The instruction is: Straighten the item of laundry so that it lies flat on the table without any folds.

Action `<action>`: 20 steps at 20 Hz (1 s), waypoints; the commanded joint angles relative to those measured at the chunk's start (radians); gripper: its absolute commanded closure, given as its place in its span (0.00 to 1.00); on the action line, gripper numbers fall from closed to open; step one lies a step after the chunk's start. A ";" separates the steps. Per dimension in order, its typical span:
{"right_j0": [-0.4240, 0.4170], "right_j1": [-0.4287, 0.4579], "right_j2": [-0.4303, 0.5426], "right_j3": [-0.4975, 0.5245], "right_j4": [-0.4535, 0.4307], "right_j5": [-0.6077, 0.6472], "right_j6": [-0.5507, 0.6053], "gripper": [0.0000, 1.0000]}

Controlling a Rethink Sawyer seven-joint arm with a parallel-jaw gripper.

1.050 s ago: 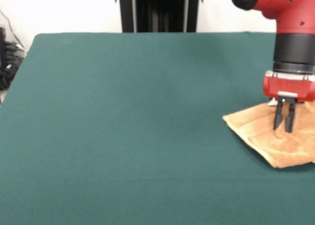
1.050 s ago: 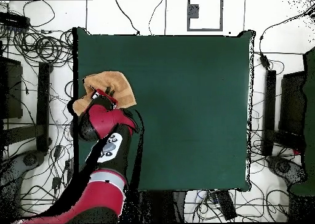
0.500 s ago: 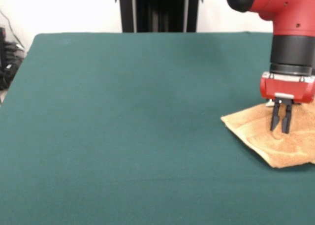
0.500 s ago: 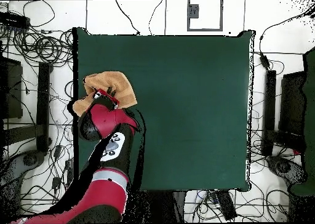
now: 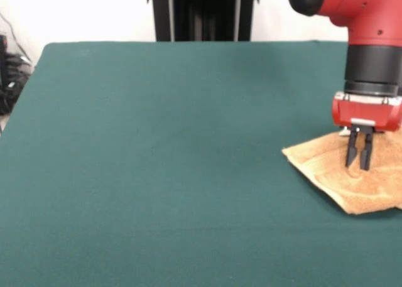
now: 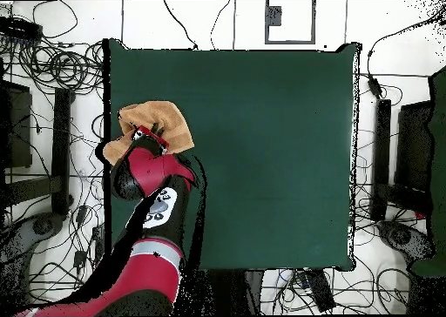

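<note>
The item of laundry, a tan-orange towel, lies rumpled and folded over itself at the right edge of the front view, partly cut off by the frame. My gripper points down at a slant onto its middle. The black fingers are nearly together and pinch a ridge of the cloth. In the overhead view the towel sits by the left edge of the green table, and the red gripper head covers its lower part.
The green table stretches wide to the left of the towel in the front view. The table's edge is close to the towel on its other side. Cables and stands surround the table on the floor.
Over the last second the gripper shifted slightly left and the towel's left corner crept left with it. Nothing has visibly moved in the last half second.
</note>
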 commanded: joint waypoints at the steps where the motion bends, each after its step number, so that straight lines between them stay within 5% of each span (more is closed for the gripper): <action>1: 0.010 0.139 0.058 0.172 -0.100 0.050 -0.001 1.00; 6: 0.028 0.096 0.038 0.214 -0.154 0.137 -0.032 1.00; 11: 0.227 0.174 -0.177 0.195 -0.074 0.000 0.076 1.00; 20: 0.124 0.131 -0.116 0.214 -0.255 -0.099 -0.031 1.00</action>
